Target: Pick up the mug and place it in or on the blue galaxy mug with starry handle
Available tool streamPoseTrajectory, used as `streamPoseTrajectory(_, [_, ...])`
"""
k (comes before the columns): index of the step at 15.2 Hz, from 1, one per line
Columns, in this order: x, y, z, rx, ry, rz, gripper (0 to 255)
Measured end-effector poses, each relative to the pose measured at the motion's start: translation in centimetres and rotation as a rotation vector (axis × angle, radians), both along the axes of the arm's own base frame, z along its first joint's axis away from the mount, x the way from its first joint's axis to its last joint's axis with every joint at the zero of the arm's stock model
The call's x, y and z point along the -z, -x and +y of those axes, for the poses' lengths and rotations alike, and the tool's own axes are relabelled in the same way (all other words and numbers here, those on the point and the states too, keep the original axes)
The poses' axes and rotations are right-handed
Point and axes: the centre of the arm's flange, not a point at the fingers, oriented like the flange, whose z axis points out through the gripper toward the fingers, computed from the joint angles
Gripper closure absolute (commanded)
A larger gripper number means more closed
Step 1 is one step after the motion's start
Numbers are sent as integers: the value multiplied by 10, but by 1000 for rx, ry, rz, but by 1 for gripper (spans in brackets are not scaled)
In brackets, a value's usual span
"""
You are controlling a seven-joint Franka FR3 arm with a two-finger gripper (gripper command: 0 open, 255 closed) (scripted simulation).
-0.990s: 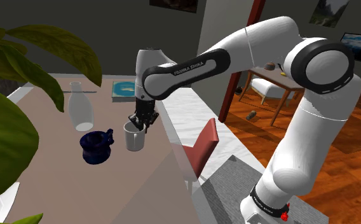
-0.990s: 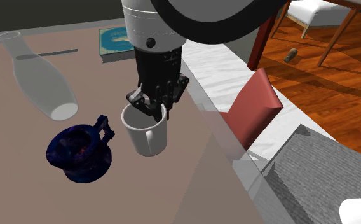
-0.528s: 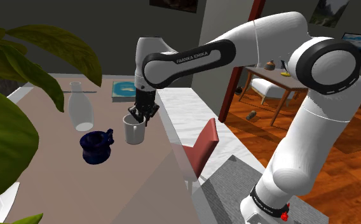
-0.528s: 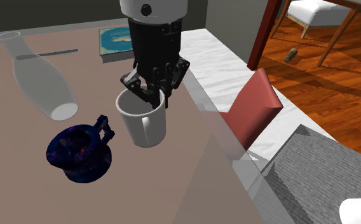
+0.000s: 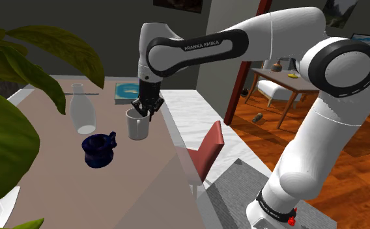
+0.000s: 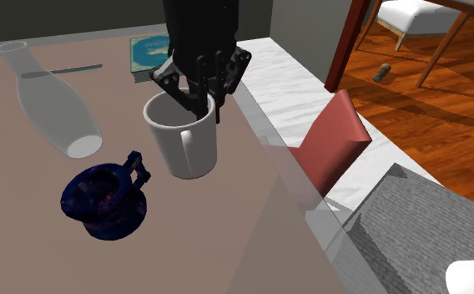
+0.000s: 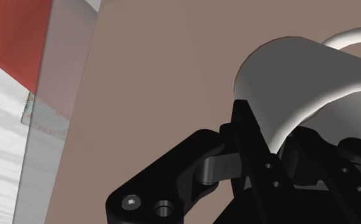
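A plain white mug hangs upright above the brown table, lifted off it. My black gripper is shut on the mug's rim, one finger inside and one outside the wall. In the wrist view the white mug sits clasped right against the fingers. The dark blue galaxy mug stands on the table, to the shoulder view's left of the white mug and a little nearer the camera, its handle pointing toward the white mug.
A pale translucent bottle stands behind the blue mug. A teal book lies at the table's far side. A red chair stands beside the white marble counter. Large green leaves fill the shoulder view's left.
The gripper has risen with the white mug in it; the mug has left the table and hangs higher than a second ago. The blue mug and bottle have not moved.
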Motion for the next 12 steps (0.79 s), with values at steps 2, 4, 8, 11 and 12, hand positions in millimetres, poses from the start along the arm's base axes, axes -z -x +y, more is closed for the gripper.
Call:
streamPoseTrajectory(2, [-11,-1,-1,0,0,0,255])
streamPoseTrajectory(4, [-22,-1,0,0,0,0,255])
streamPoseTrajectory(8, [-34,-16,21,-1,1,0,255])
streamPoseTrajectory(11, [-40,-41,50,-2,0,0,255])
streamPoseTrajectory(12, [-42,-51,60,-2,0,0,255])
